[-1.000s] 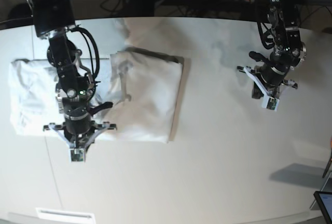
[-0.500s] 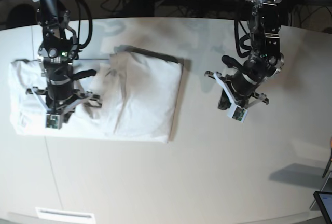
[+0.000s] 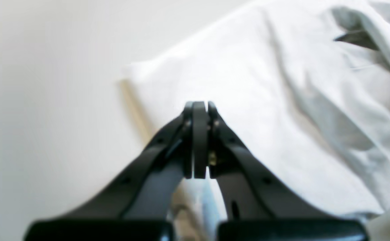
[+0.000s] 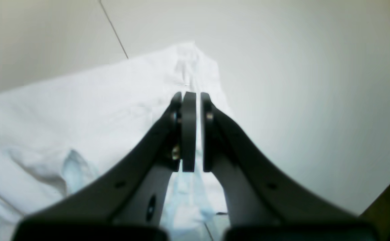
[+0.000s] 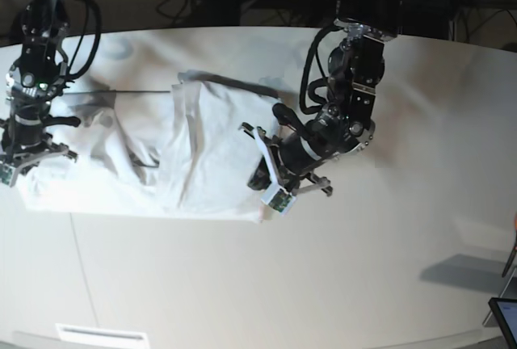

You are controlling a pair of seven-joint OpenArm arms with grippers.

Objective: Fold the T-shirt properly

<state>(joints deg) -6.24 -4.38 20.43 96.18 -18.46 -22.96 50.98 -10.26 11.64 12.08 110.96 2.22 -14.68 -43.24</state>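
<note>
A white worktop (image 5: 388,268) carries the T-shirt (image 5: 210,155), lying partly folded toward its left edge. The left gripper (image 5: 271,187) hangs over the shirt's right edge, jaws pressed together and empty. The right gripper (image 5: 16,163) sits over the shirt's left end, jaws nearly together, holding nothing.

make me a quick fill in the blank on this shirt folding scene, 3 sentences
1. The T-shirt lies on a ____ table.
2. The left gripper hangs over the T-shirt with its jaws ____.
3. In the base view, the right gripper is at the T-shirt's ____ end.

Missing words: white; shut; left
</note>
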